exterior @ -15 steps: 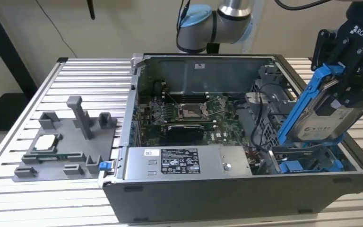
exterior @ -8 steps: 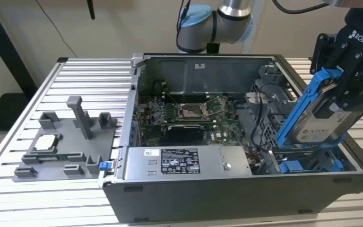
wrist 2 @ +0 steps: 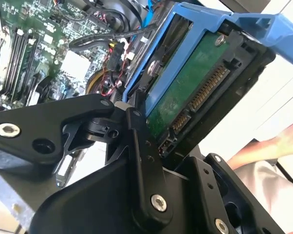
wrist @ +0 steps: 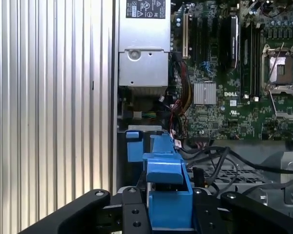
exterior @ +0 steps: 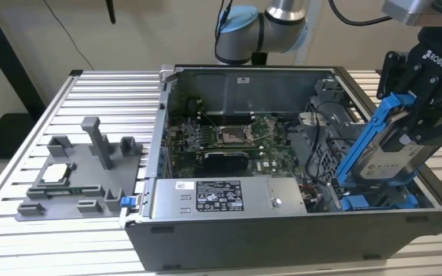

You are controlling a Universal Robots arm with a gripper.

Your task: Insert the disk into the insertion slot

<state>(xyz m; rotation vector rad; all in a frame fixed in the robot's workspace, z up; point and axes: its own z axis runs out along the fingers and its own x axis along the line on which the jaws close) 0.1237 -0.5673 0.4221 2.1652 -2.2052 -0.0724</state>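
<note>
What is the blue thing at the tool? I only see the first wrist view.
Observer: It's the frame of the disk. In the exterior view the tool grips it, tilted, over the case.
Operator: Is it in the slot?
Observer: Not fully. Its low end is down by the blue rails of the slot, and the rest sticks up above the case.
Operator: What's on its other side?
Observer: In the second wrist view, a green board with a connector row.
</note>
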